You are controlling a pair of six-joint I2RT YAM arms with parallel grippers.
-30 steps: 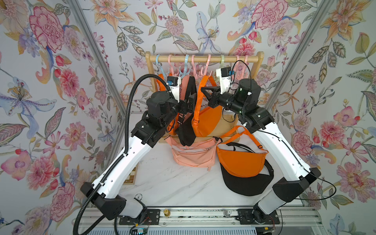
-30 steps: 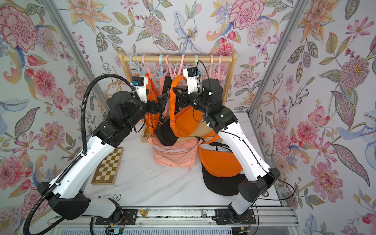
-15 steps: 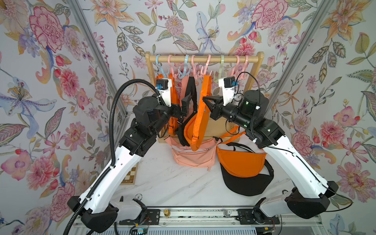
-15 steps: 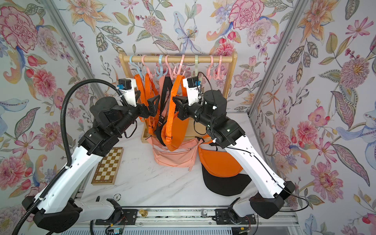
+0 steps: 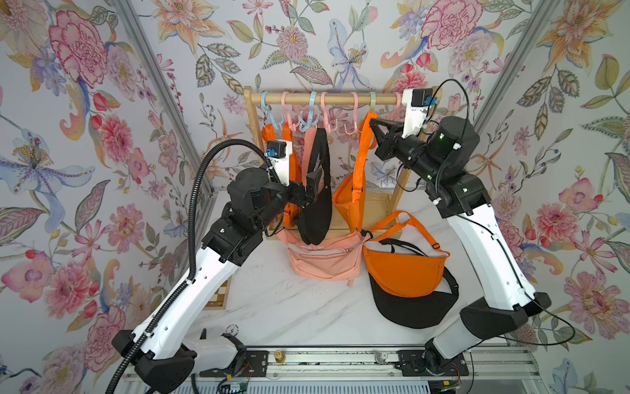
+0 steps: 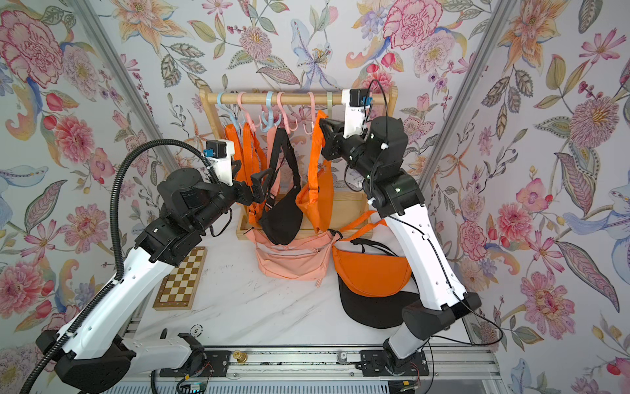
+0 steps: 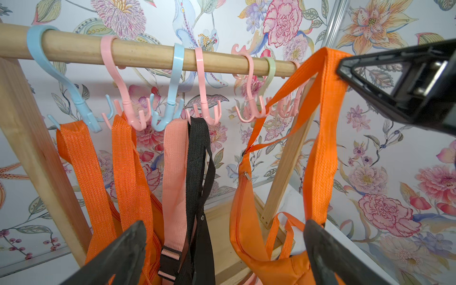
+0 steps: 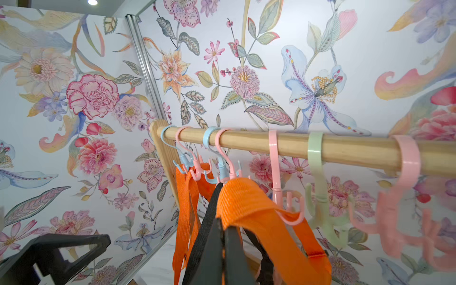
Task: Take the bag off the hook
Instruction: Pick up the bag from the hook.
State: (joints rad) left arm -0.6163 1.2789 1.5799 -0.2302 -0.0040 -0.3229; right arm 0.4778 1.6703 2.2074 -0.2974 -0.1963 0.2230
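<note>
The orange bag (image 5: 351, 198) hangs from its strap (image 5: 363, 146), just in front of the wooden rail (image 5: 341, 99), and the strap is pinched in the closed right gripper (image 5: 372, 122). Compared with 1 second ago, the right arm is higher and further to the side. The top of the strap is now beside the pink hook (image 5: 355, 109) and not on it, as it seems in both top views. The bag itself is now long and narrow under the gripper. I judge that the unhooking is done or nearly done, and what remains is to bring the bag away from the rail and put it down on the tabletop (image 5: 289, 307).

The left gripper (image 5: 308, 191) is a little further to the front than before. Its jaws are wide open and hold nothing, and they are close to the black bag (image 5: 315, 211), which hangs on another hook.

Some things are not clear. In the right wrist view a prong of the pink hook overlaps the strap, so I cannot say for sure that the strap is fully free. The bottom of the orange bag is partly behind the other bags, so I cannot tell if it rests on the rack's base. It is also unclear whether the left gripper touches the black bag.
</note>
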